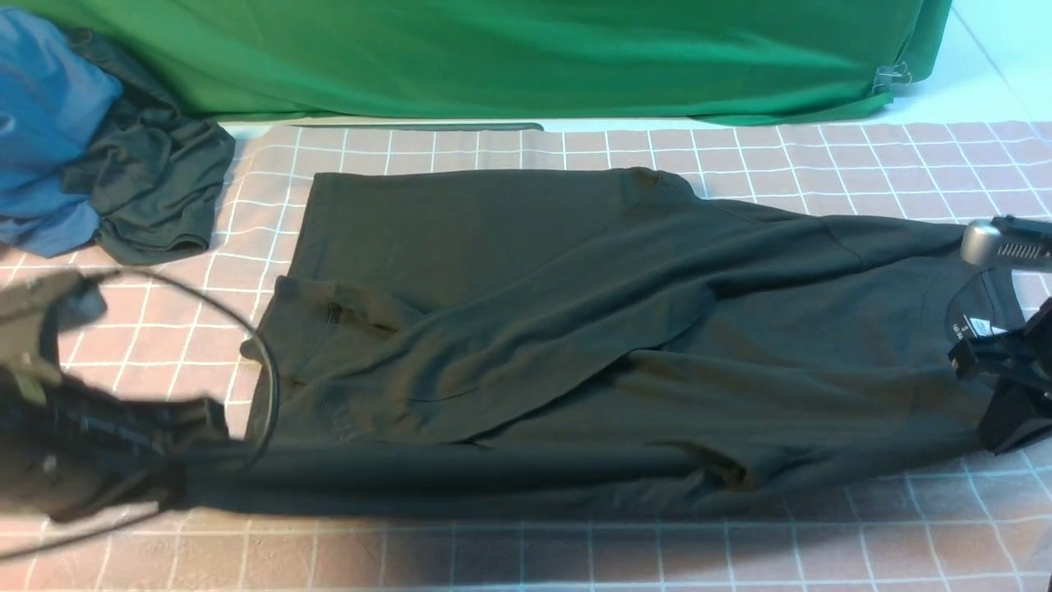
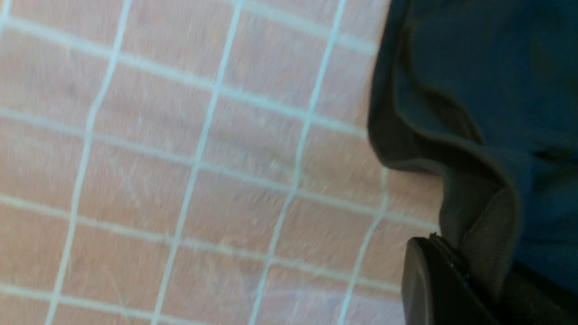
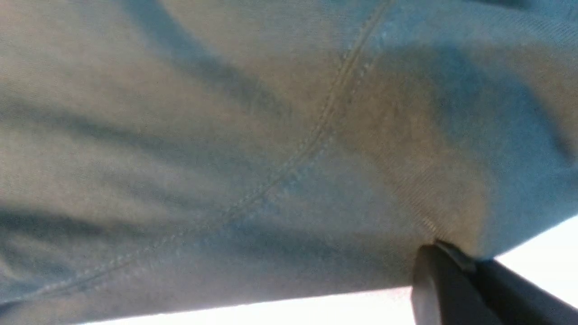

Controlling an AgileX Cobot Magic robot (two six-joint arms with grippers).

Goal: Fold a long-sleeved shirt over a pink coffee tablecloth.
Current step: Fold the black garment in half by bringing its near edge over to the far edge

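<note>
Both claws pinch the long-sleeved shirt (image 1: 575,329).
We see the left gripper (image 2: 478,280) pressed together on its hem edge and the right gripper (image 3: 469,266) clamped on fabric beside the collar; the shirt lies spread, sleeves crossed inward, on the pink coffee tablecloth (image 1: 822,156).

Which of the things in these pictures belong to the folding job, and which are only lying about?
Job: long-sleeved shirt, pink tablecloth under it, left gripper and right gripper pinching the shirt.
Lying about: green cloth, dark garment bunched with blue fabric.
</note>
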